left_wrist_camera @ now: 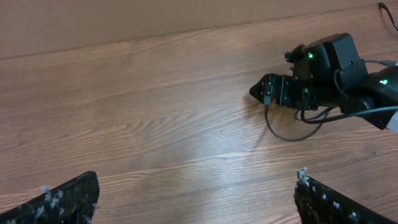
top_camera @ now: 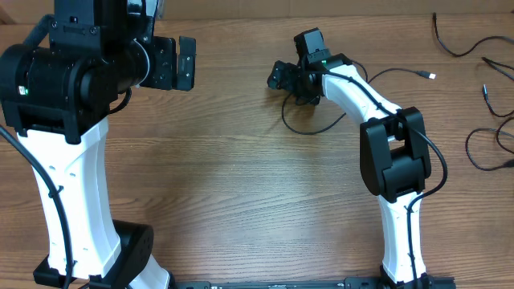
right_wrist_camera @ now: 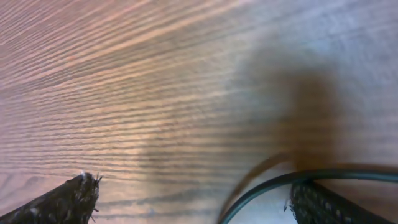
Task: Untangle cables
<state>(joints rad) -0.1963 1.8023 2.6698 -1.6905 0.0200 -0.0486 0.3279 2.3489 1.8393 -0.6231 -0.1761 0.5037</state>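
Observation:
One thin black cable (top_camera: 312, 127) lies in a loop on the wood table, its tail running right to a small plug (top_camera: 430, 75). My right gripper (top_camera: 275, 77) hovers low at the loop's upper left end, open. In the right wrist view that cable (right_wrist_camera: 292, 182) curves in between the fingers, close by the right fingertip (right_wrist_camera: 317, 205); the right gripper (right_wrist_camera: 194, 190) does not clamp it. My left gripper (top_camera: 189, 63) hangs open at the upper left, far from any cable. The left wrist view shows the left gripper (left_wrist_camera: 198, 180) holding nothing, with the same cable (left_wrist_camera: 289, 135) beyond it.
More loose black cables lie along the right edge: one at the top (top_camera: 458, 46), one mid-right (top_camera: 496, 68) and a loop lower down (top_camera: 486, 152). The right arm's white links (top_camera: 393, 160) stand right of centre, and the left arm's base (top_camera: 72, 201) stands at the left.

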